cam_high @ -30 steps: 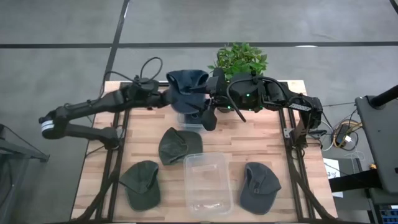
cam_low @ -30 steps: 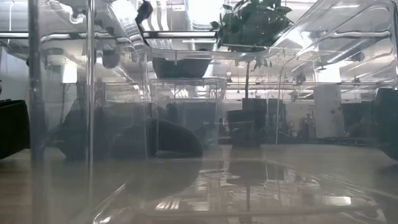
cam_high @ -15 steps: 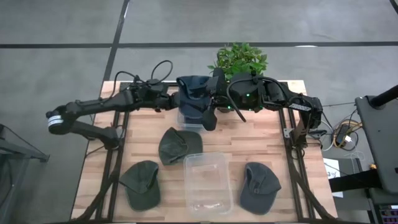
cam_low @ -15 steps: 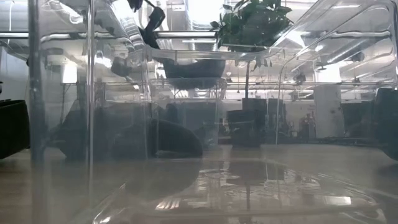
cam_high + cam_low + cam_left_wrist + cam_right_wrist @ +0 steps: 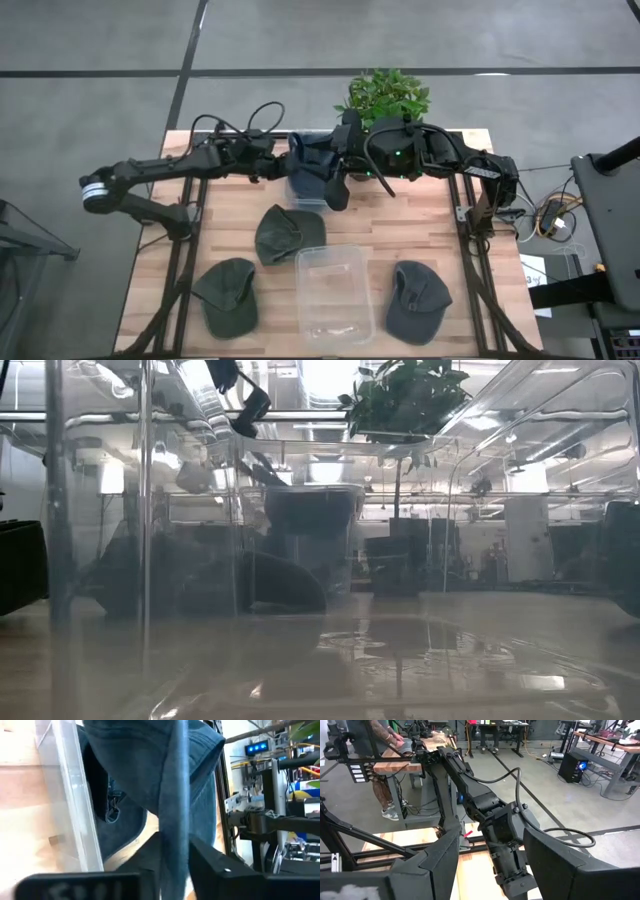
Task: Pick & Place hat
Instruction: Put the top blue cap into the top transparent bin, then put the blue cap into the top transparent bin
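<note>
The navy blue cap (image 5: 312, 166) sits at about 12 o'clock on the wooden table (image 5: 440, 235), draped down into the small clear bin (image 5: 305, 192) that stands just in front of the potted plant (image 5: 385, 95); in the low view its dark bulk fills the upper part of that bin (image 5: 312, 510). The left gripper (image 5: 283, 166) reaches it from the 9 o'clock side, and in the left wrist view its two fingers are starting to open around a fold of the blue fabric (image 5: 174, 795), with the bin's clear wall (image 5: 75, 805) just beside and the cap's strap buckle (image 5: 112, 805) hanging inside. The step in hand looks like the placing itself, and to do it well the left gripper should lower until the crown rests on the bin floor before it lets go fully (a release from higher up would likely leave the brim hooked over the rim), then lift straight up so the fingers do not drag the cloth back out. The right gripper (image 5: 337, 192) hangs at the bin's 3 o'clock edge, its fingers spread apart with nothing between them in the right wrist view (image 5: 445, 855), so the left should withdraw toward 9 o'clock to stay clear of it. Toward 6 o'clock lie two olive caps (image 5: 287, 232) (image 5: 227, 295), a grey cap (image 5: 416, 300) and a larger clear bin (image 5: 334, 292), all well apart from the work.
</note>
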Tool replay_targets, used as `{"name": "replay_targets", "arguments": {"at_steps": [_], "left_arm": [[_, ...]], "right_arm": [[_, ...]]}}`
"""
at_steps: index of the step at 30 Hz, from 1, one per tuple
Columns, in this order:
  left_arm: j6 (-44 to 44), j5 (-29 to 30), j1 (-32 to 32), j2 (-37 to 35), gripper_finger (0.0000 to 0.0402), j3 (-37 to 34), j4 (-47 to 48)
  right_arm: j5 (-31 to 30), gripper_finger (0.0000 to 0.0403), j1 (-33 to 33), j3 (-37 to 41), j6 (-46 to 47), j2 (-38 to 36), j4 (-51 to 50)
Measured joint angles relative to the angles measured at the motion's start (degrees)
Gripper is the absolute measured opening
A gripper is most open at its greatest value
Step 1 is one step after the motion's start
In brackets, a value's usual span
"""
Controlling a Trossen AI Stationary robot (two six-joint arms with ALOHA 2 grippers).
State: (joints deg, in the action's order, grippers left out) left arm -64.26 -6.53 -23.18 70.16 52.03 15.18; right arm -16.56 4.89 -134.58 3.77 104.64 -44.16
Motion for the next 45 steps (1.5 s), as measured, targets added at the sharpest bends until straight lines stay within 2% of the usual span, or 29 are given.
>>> {"name": "replay_targets", "arguments": {"at_steps": [6, 9, 14, 25, 32, 36, 42, 45], "left_arm": [[-3.6, -0.1, -0.6, 0.0, 0.0163, 0.0, 1.9], [-4.6, -4.4, -1.5, -0.3, 0.0186, 0.4, 2.3], [-4.1, -7.7, -2.3, -2.9, 0.0194, 2.2, 1.9], [1.5, -7.6, -6.7, -11.7, 0.0195, 4.4, 5.8], [2.7, -5.8, -7.4, -16.0, 0.0195, 5.2, 4.9], [3.2, -4.7, -7.4, -17.6, 0.0195, 5.1, 4.8], [4.4, -4.3, -7.4, -18.0, 0.0195, 5.0, 4.8], [4.4, -4.0, -7.4, -18.0, 0.0195, 5.0, 4.8]], "right_arm": [[0.1, 0.0215, 0.0, 0.0, -0.8, 0.0, -0.3], [0.1, 0.0215, 0.0, 0.0, -0.8, 0.0, -0.7], [0.0, 0.0215, 0.1, 0.0, -0.7, 0.0, -1.2], [0.7, 0.0215, 0.2, 0.0, 1.7, -0.2, -7.4], [8.2, 0.0215, 0.2, -0.1, 7.9, -2.4, -17.9], [16.0, 0.0215, 0.4, -0.1, 12.3, -3.3, -25.1], [31.4, 0.0215, 2.3, -0.1, 20.2, -3.9, -33.5], [34.9, 0.0215, 4.2, 0.0, 25.0, -3.8, -38.2]]}}
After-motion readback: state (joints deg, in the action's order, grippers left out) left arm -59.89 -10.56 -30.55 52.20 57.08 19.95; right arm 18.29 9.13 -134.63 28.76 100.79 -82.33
